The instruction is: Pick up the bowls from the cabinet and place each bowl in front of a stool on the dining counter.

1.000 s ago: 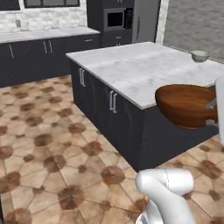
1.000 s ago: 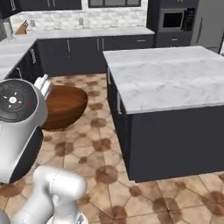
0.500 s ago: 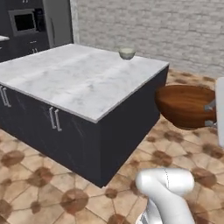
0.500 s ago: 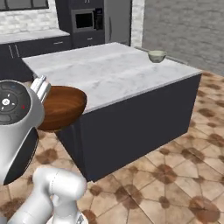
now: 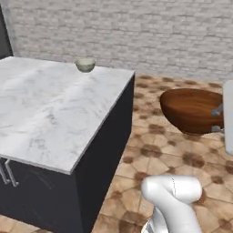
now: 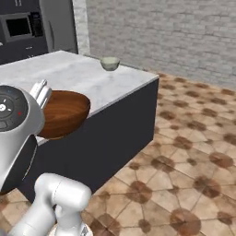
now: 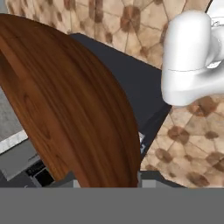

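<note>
Since a second ago the base has swung round the island's corner, so the whole scene has shifted while the reddish-brown wooden bowl (image 5: 193, 109) rides unchanged at the hand. The pincer's tips are hidden behind the bowl's rim, apparently clamped on it. To carry well, keep the bowl level and high enough to clear the edge of the marble worktop (image 5: 45, 118). Farther off, the greenish-grey bowl (image 5: 85, 64) already sits near the far edge. Tiled floor (image 6: 193, 152) and a grey brick wall (image 5: 150, 32) lie beyond.

Grey brick wall (image 5: 136, 32) rises behind brown patterned floor tiles (image 6: 193, 138); a built-in microwave (image 6: 18, 26) sits left of that wall
</note>
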Motion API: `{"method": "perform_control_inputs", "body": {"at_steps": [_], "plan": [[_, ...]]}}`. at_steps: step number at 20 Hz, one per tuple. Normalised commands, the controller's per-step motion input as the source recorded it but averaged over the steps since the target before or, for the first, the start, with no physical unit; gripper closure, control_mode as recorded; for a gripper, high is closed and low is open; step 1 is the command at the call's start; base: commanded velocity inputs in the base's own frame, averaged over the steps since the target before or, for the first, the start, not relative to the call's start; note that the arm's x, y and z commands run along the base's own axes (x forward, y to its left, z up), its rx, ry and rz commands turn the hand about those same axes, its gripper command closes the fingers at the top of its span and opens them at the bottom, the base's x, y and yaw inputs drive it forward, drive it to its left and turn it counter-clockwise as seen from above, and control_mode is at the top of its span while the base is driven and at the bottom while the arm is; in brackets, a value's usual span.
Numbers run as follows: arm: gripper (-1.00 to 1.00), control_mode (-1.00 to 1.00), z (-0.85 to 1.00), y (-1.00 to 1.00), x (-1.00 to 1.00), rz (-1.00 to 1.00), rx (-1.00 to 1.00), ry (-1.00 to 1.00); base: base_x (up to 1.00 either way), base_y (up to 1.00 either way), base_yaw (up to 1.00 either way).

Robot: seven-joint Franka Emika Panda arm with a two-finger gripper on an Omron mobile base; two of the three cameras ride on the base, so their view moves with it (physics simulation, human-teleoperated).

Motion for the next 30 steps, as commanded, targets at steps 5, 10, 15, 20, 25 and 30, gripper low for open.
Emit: {"method": "perform_control_inputs", "body": {"at_steps": [5, 10, 15, 20, 25, 30], "plan": [[1.0, 1.0, 0.0, 0.0, 0.0, 0.0, 0.0, 0.0, 0.98, 0.0, -0.52], [1.0, 1.0, 0.0, 0.0, 0.0, 0.0, 0.0, 0.0, 1.0, 0.0, -0.45], [1.0, 1.0, 0.0, 0.0, 0.0, 0.0, 0.0, 0.0, 1.0, 0.0, -0.34], [1.0, 1.0, 0.0, 0.0, 0.0, 0.0, 0.0, 0.0, 1.0, 0.0, -0.15], [1.0, 1.0, 0.0, 0.0, 0.0, 0.0, 0.0, 0.0, 1.0, -0.17, 0.0], [1.0, 1.0, 0.0, 0.0, 0.0, 0.0, 0.0, 0.0, 1.0, -0.39, 0.0]]}}
